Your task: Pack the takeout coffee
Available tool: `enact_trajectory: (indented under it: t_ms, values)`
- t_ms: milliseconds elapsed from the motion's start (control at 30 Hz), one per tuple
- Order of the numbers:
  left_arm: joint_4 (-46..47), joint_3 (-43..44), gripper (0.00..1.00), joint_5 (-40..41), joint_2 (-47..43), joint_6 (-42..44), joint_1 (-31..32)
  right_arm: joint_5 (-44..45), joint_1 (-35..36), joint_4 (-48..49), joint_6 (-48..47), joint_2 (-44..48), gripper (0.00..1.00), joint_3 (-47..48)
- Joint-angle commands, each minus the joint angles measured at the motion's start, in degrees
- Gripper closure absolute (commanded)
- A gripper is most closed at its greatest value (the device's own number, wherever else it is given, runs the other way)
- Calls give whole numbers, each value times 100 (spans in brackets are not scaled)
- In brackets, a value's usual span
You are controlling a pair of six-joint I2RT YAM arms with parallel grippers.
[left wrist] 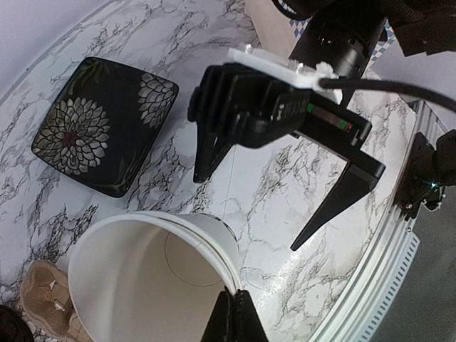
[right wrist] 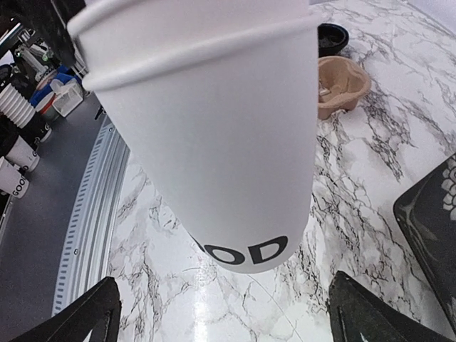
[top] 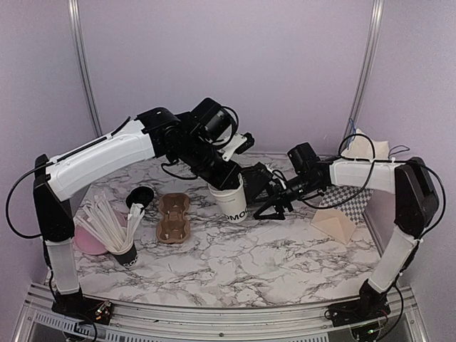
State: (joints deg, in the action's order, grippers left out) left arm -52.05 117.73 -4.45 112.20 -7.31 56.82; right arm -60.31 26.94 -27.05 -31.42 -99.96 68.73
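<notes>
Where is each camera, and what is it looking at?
Top: high behind the robot, looking down at the table; left arm and right arm show.
Left wrist: above the cup, looking into it; left gripper pinches its rim.
Right wrist: low, facing the cup's side; open right gripper shows.
All three share the cup.

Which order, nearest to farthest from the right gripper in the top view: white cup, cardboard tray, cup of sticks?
1. The white cup, centre, just ahead of the right gripper.
2. The cardboard tray, further left.
3. The cup of sticks, far left, near edge.
</notes>
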Motion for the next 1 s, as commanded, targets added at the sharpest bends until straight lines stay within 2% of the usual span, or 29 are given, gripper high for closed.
enact_trajectory:
  t_ms: [0, 333, 567, 800, 967]
  values:
    - [90, -75, 100, -601, -499, -43, -88, 266, 265, -43, -460, 257, 2, 89]
    - [173, 95, 100, -1312, -681, -339, -195, 173, 415, 13, -533, 392, 2, 25]
    - [311, 111, 100, -1291, -701, -435, -211, -149, 411, -185, -590, 301, 9, 94]
    - [640, -80, 100, -1165, -784, -621, -231, -611, 415, -301, -603, 237, 9, 138]
    - [805, -175, 100, -1173, -792, -690, -232, -751, 417, -402, -619, 147, 17, 199]
